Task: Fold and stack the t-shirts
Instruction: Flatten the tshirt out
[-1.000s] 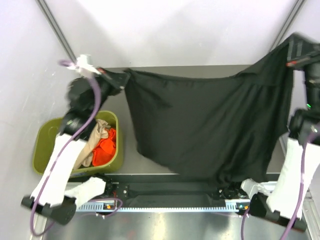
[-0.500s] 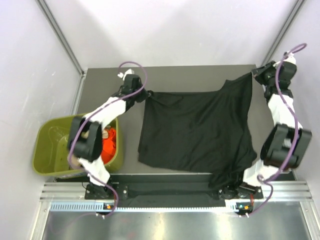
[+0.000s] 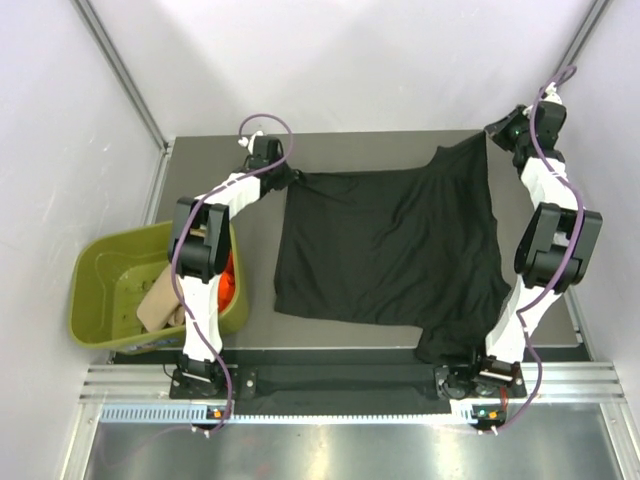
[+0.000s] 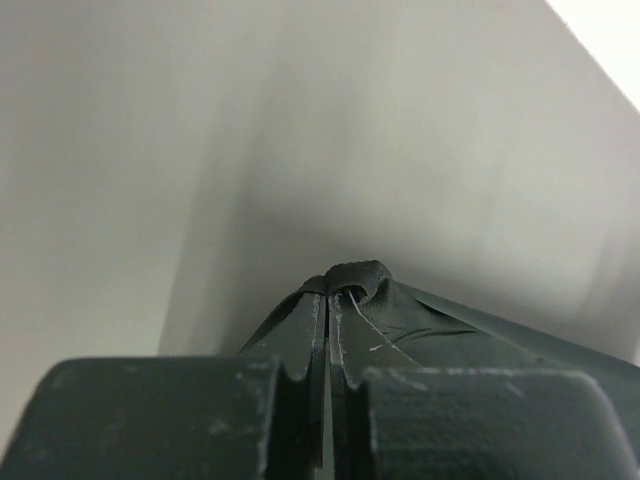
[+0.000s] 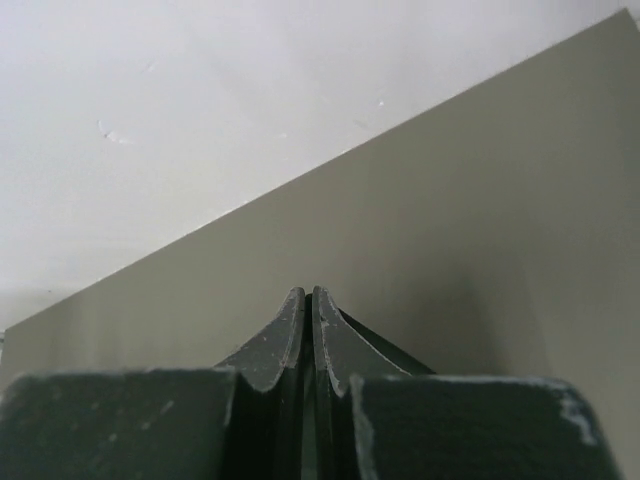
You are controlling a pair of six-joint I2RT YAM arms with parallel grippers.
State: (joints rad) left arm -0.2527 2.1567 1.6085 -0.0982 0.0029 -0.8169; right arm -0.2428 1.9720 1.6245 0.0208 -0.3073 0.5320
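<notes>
**Black shirt (image 3: 385, 250) spread on table (image 3: 340, 145)**

L gripper (image 3: 290, 180) clamped on its far-left corner, R gripper (image 3: 492, 137) clamped on far-right corner. Cloth mostly flat btwn them. Orange shirt (image 3: 230, 285) & beige shirt (image 3: 160, 305) in tub (image 3: 95, 270), left.

The black shirt (image 3: 385, 245) is seen as matt cloth, the table (image 3: 350, 150) as smooth and matt, the tub (image 3: 100, 275) as glossy plastic.

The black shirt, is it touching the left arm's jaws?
Touching. The left wrist view shows the left gripper shut, with a bunch of the black t-shirt pinched between its jaws.
</notes>
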